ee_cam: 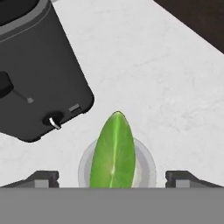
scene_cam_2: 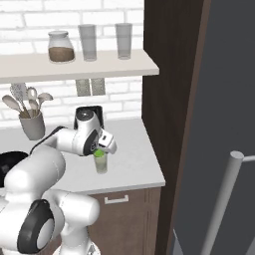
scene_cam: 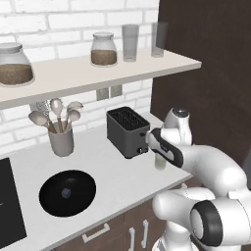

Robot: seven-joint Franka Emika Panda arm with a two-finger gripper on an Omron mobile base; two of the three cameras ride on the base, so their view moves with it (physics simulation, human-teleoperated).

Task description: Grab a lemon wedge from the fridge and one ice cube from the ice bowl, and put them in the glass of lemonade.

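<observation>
The gripper (ee_cam: 112, 178) hangs directly above the glass of lemonade (scene_cam_2: 101, 164), its two dark fingertips (ee_cam: 43, 178) spread wide to either side of the glass rim, with nothing clamped between them. In the hand view, the lemon wedge (ee_cam: 112, 153) sits between the spread tips, free of both, its green pointed body lying over the mouth of the glass; whether it rests on the rim or is partly inside cannot be determined. In the right base view the wedge shows as a small green patch at the top of the glass, just under the hand. The glass stands on the white counter (scene_cam: 122, 171) near its front edge, just beside the front corner of the dark toaster (scene_cam: 127, 131). To the left along the counter, well apart from the glass, the black ice bowl (scene_cam: 67, 193) lies flat with one small grey-blue ice cube (scene_cam: 65, 193) near its centre. Behind the bowl, against the white brick wall, a grey holder (scene_cam: 61, 140) contains wooden spoons. Above, the shelf (scene_cam: 98, 73) carries two lidded jars (scene_cam: 104, 49) with brown contents and two tall clear glasses (scene_cam: 130, 42). The grey fridge (scene_cam_2: 224, 124) stands at the right of the right base view, with a slim handle (scene_cam_2: 224, 199) in front.
</observation>
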